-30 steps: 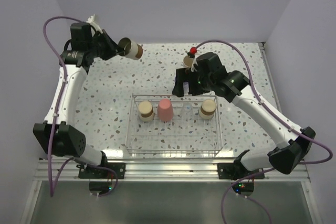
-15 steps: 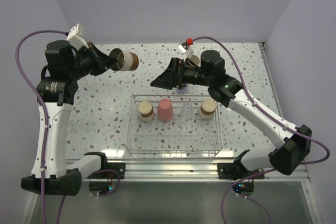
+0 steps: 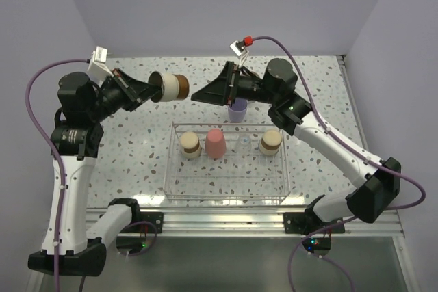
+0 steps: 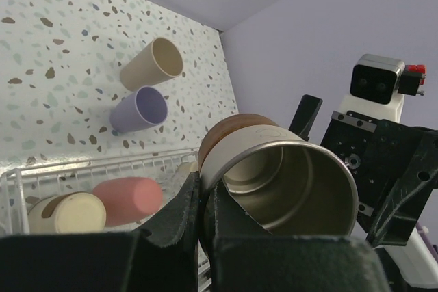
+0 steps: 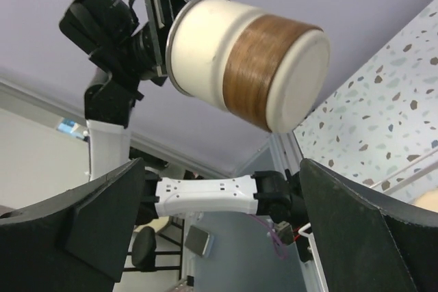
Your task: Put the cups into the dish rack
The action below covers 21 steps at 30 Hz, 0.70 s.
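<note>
My left gripper (image 3: 156,90) is shut on the rim of a steel cup with a tan base (image 3: 169,86) and holds it sideways high above the table; the left wrist view shows its open mouth (image 4: 287,182) and the fingers (image 4: 185,203) pinching the wall. My right gripper (image 3: 209,91) is open and empty, facing the cup's base (image 5: 246,59) from the right without touching it. The dish rack (image 3: 226,201) holds two steel cups (image 3: 189,145) (image 3: 270,143), the pink cup (image 3: 215,143) and the clear cup (image 3: 244,143). The lavender cup (image 3: 237,109) stands behind the rack. The beige cup (image 4: 152,64) stands beside it.
The rack sits near the table's front edge between the two arm bases. Purple cables loop off both arms. The side walls stand close on the left and right. In the top view the right arm hides the beige cup.
My left arm has lifted the steel cup and brought it toward the table's front edge. My right gripper has lifted and turned left to face the cup, uncovering the lavender cup.
</note>
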Available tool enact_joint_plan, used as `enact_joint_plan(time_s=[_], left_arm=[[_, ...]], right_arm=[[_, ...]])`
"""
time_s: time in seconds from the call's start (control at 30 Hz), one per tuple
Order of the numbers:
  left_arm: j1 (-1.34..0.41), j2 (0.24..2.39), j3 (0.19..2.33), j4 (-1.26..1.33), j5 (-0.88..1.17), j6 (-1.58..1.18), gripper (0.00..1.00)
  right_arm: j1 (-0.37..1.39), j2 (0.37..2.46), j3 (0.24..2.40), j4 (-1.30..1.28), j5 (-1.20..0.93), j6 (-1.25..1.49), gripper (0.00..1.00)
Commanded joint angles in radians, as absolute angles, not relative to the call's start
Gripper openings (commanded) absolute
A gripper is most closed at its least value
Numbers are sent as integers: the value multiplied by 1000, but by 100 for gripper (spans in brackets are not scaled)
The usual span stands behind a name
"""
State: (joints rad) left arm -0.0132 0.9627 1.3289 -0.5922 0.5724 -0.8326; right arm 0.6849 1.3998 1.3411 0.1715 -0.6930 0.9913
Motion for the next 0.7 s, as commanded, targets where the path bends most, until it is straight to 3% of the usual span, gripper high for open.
enact_joint_plan(time_s=[0.0, 0.67], left_arm=[[-6, 925, 1269, -413, 646, -960, 0], [-6, 847, 1194, -330, 676, -1055, 0]], right_arm=[[683, 1422, 1393, 267, -724, 1058, 98], [684, 1465, 1382, 442, -724, 1223, 98]])
